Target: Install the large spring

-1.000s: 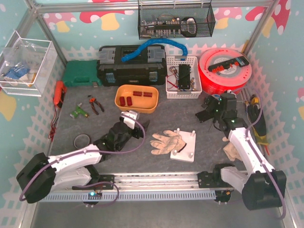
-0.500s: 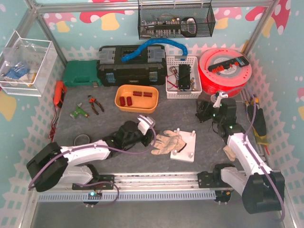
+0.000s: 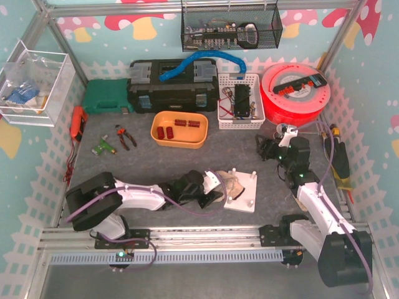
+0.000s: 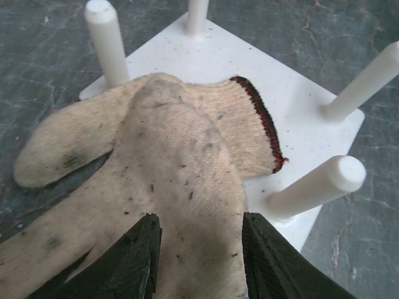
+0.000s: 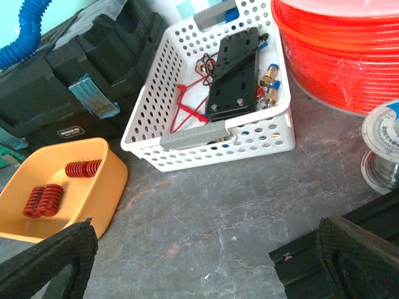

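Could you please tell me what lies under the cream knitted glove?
The cream knitted glove overlies the white pegged board and grey tabletop; anything beneath the fabric is hidden.

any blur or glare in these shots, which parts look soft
Left wrist view: glove weave crisp, left gripper slightly soft at the bottom edge. Right wrist view: white basket sharp, right gripper blurred, red reel oversaturated. Top view: even light, no glare.

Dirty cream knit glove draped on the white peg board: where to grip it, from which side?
Pinch the palm of the cream knit glove, coming from its finger end. The red-edged cuff lies on the white peg board between upright white pegs, which would likely block gripper fingers; the palm sits at the board's edge, outside them.
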`<state>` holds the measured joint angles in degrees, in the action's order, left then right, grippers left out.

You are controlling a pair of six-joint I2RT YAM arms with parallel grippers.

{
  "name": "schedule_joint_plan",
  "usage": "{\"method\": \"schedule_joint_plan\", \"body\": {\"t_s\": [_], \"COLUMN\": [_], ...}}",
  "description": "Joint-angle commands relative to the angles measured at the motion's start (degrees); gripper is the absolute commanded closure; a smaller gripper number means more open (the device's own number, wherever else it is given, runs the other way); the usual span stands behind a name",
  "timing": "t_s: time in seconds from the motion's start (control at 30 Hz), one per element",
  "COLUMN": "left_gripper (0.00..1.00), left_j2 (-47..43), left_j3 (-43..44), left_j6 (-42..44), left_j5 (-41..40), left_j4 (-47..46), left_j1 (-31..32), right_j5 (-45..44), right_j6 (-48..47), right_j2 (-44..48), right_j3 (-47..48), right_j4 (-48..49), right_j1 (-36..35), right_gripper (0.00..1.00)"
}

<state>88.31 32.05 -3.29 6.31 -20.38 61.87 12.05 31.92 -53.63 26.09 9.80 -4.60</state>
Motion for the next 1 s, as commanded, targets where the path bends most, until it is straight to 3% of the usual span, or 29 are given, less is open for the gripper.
{"method": "schedule_joint_plan", "body": {"t_s": [0.0,0.3,0.47,0.67,0.9,0.97], "left_gripper": [0.6,0.48,0.5,0.63,0.98,1.0], "left_j2": [1.08,4.96,7.2,6.86,5.4,5.25], "left_j3": [1.61,3.55,4.51,3.9,3.08,3.18], "left_j6": [0.4,-1.37,-1.19,-1.21,-1.01,-1.17], "left_j5": [3.47,3.22,2.32,1.74,-0.64,-1.08], "left_j4": [-0.62,-0.89,-0.85,-1.69,-2.07,-1.96], "left_j1": [0.59,1.3,1.33,1.37,1.38,1.37], "right_j5": [0.05,0.12,0.0,-0.2,0.1,-0.03], "right_j6": [-0.41,-0.11,-0.11,-0.04,-0.11,-0.11], "right_j2": [0.8,-0.48,-0.5,-0.26,-0.55,-0.45], "right_j3": [-0.92,-0.87,-0.97,-1.02,-1.08,-1.05], "right_j4": [2.09,2.51,2.48,2.57,2.77,2.76], "right_j1": [-0.12,-0.11,-0.13,-0.1,-0.1,-0.08], "right_gripper": [0.04,0.05,0.05,0.05,0.06,0.06]}}
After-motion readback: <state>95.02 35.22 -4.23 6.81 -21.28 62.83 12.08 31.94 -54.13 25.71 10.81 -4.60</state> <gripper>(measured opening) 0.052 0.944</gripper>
